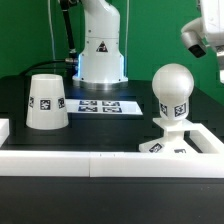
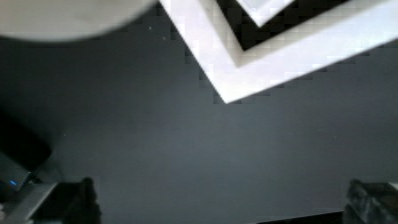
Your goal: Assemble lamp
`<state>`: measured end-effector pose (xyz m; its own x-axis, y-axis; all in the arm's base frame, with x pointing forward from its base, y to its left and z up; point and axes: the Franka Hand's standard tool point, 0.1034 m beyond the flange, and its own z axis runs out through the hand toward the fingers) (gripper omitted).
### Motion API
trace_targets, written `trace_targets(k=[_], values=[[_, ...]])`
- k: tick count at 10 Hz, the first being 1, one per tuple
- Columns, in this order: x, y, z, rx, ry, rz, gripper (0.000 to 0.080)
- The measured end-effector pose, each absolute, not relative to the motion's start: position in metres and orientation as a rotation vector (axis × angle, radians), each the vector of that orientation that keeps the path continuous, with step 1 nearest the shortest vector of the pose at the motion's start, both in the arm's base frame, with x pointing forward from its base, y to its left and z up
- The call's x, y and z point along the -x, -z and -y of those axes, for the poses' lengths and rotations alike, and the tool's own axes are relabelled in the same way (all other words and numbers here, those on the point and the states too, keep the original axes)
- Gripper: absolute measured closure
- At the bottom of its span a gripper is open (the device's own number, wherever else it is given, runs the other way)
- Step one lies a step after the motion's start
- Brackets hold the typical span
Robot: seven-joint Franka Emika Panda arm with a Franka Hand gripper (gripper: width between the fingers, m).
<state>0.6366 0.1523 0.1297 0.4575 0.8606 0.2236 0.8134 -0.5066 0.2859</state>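
The white bulb [image 1: 172, 88] stands upright on its stem on the flat square base [image 1: 160, 147] at the exterior view's right, next to the white front wall. The tapered shade [image 1: 46, 102] stands mouth down on the black table at the exterior view's left, apart from them. My gripper [image 1: 205, 42] hangs high at the exterior view's upper right, above and beside the bulb. In the wrist view its fingers [image 2: 68, 202] stand wide apart over bare dark table with nothing between them. A blurred white round shape [image 2: 63, 14], probably the bulb, shows at one corner.
A raised white wall [image 1: 90, 162] runs along the table's front. The marker board [image 1: 100, 104] lies before the white robot pedestal [image 1: 100, 55]. A white angled corner with a black band [image 2: 228, 60] crosses the wrist view; I cannot tell what it belongs to.
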Motion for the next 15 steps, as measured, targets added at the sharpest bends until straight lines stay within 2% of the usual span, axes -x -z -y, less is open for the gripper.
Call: trace_targets(k=[4,6,11,15], values=[[-0.635,-0.126,-0.142,-2.532,-0.449,-1.540,0.0101],[-0.639,-0.129,-0.122,-2.570,-0.250,-1.628,0.0101],[-0.649,-0.125,-0.095,-2.714,0.233,-1.767,0.0101],[-0.659,-0.125,-0.085,-2.734,0.227,-1.729,0.0101]])
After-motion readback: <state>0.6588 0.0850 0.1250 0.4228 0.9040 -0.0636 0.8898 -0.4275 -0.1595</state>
